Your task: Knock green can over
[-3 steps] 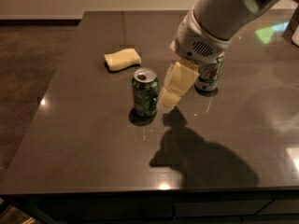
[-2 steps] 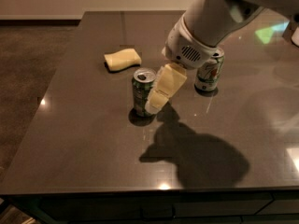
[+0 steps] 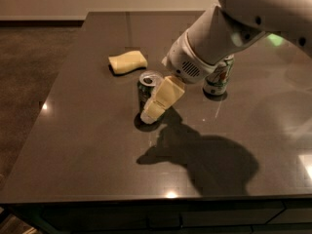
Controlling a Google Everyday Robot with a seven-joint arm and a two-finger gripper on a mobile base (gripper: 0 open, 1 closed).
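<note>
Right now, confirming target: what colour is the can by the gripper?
Dark green can, silver top; gripper beside it; camera view.

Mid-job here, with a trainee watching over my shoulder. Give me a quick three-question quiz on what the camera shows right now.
1. True or false: the green can already lies on its side on the table.
2. Pick one. What lies on the table behind and left of the green can? A) a yellow sponge B) a red cup C) a spoon
3. Short answer: which of the two cans is the gripper at?

Key
1. False: it stands upright.
2. A.
3. The green can. The gripper is low at its right side, while the pale can stands apart, further right.
</note>
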